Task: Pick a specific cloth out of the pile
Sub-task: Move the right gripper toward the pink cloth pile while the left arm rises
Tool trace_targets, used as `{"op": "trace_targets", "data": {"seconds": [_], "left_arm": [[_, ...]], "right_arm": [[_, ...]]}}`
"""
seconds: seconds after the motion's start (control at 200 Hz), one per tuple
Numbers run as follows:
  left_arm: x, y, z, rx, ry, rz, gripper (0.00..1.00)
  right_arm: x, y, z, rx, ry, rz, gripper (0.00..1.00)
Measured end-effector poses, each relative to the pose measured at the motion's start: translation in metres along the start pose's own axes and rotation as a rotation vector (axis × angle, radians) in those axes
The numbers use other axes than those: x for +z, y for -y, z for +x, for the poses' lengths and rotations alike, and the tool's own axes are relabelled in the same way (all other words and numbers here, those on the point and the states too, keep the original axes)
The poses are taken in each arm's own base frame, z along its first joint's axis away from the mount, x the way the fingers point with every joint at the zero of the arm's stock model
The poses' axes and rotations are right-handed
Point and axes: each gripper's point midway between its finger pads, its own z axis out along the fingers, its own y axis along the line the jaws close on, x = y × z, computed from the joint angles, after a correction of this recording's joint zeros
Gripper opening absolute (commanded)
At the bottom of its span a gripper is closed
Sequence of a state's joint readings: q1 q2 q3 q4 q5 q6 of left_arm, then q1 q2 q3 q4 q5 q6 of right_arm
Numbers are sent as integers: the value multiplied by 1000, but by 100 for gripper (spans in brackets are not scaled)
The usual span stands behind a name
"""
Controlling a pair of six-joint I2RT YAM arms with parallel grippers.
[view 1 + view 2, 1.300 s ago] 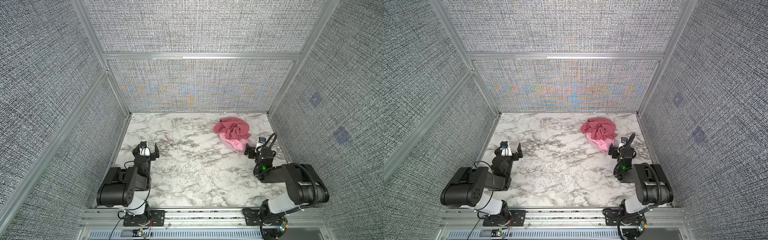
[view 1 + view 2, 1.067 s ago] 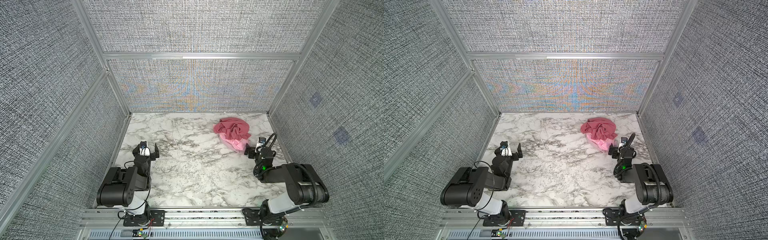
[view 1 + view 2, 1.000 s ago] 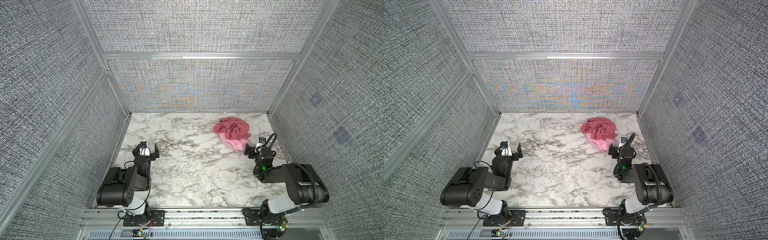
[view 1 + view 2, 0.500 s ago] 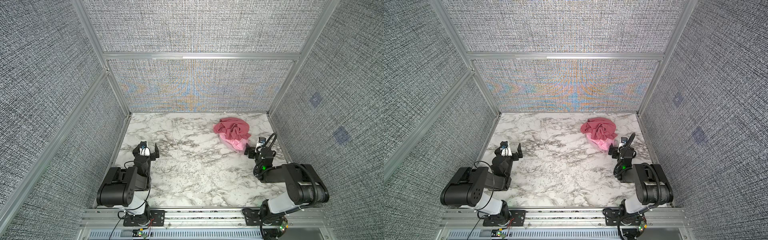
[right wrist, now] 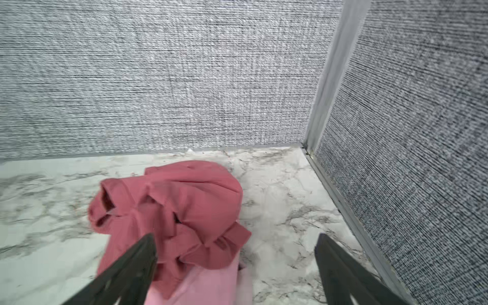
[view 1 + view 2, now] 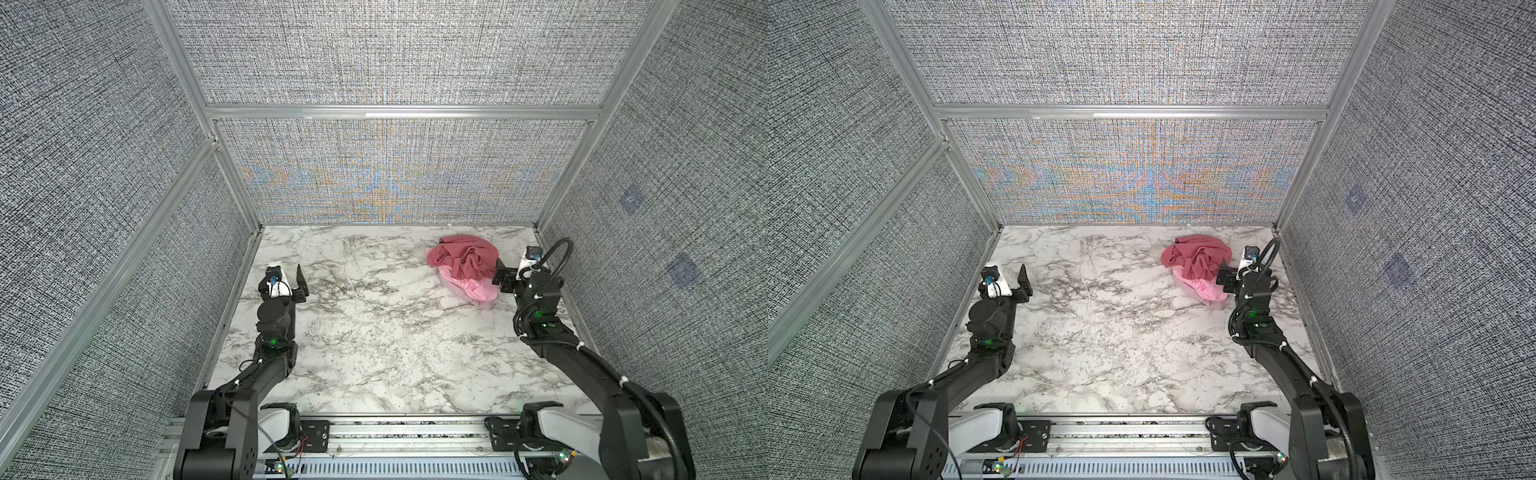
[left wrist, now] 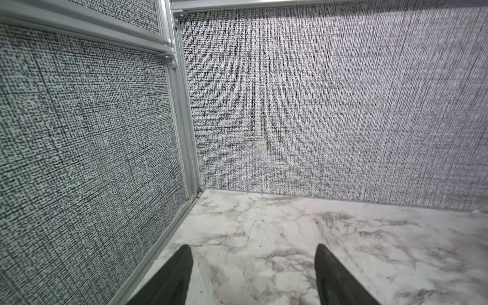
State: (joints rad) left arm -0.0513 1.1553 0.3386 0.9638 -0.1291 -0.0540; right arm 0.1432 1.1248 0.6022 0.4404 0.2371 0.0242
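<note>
Overhead, in both top views, your right hand (image 6: 513,266) stands spread, empty, beside the pile (image 6: 463,259); the cloth (image 6: 484,302) peeks from its near edge. Left wrist view: your left hand (image 7: 252,247) gapes over the tabletop (image 7: 264,224), holding nothing. Right wrist view: fingers (image 5: 126,269) wide.

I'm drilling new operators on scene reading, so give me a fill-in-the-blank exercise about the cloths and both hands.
1. The dark rose-red cloth lies ____ the brighter pink cloth.
2. The right hand, by the pile, is ____ and empty.
3. The left hand hovers over bare ____ tabletop.
Missing: on top of; open; marble.
</note>
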Motion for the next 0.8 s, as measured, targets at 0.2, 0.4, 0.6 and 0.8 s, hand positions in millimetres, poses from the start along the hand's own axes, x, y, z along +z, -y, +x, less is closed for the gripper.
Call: {"op": "trace_targets", "data": {"seconds": [0.2, 0.4, 0.6, 0.8], "left_arm": [[15, 34, 2, -99, -139, 99, 71], [8, 69, 23, -157, -264, 208, 71], [9, 74, 30, -188, -309, 219, 71], [11, 74, 34, -194, -336, 213, 72]], "right_arm": [[-24, -82, 14, -31, -163, -191, 82], [-32, -134, 70, -19, -369, -292, 72], [-20, -170, 102, -15, -499, -328, 60], [-14, -166, 128, -36, -620, -289, 55]]}}
